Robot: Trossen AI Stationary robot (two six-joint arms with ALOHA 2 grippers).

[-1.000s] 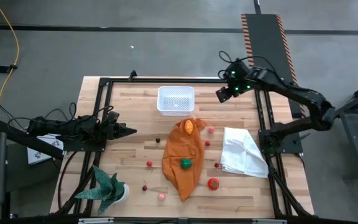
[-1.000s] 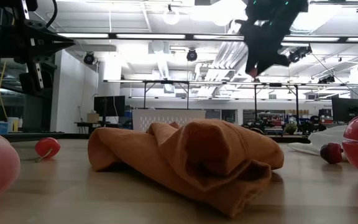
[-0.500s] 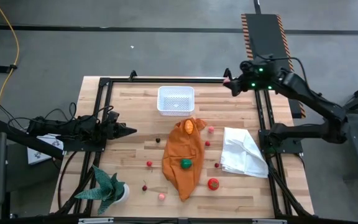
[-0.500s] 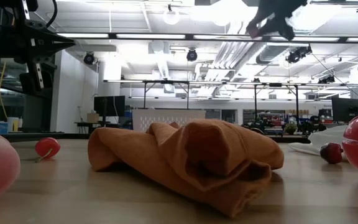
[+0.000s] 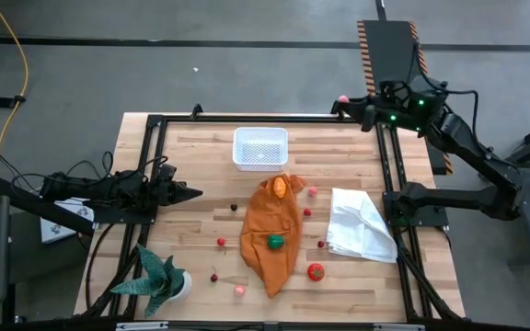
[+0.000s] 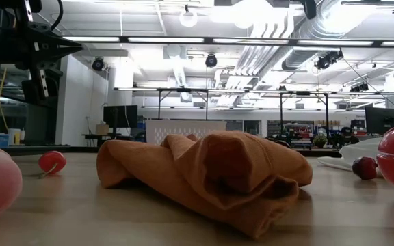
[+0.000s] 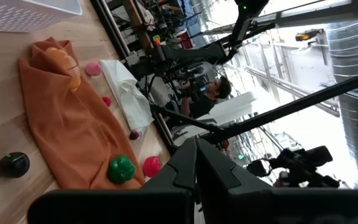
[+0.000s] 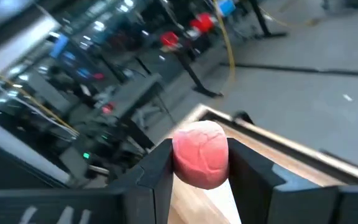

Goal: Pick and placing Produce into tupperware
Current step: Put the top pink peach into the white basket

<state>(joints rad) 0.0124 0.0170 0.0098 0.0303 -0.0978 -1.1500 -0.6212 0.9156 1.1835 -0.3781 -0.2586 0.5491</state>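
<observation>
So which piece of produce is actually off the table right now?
The pink piece clamped in the right gripper, held past the table's far right corner. Every other piece lies on the table or the orange cloth.

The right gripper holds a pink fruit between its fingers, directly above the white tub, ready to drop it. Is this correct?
Not quite. The right gripper does hold the pink fruit between its fingers, but it is not above the white tub. The high view shows the pink fruit at the table's far right corner, beyond the frame and well to the right of the tub.
</observation>
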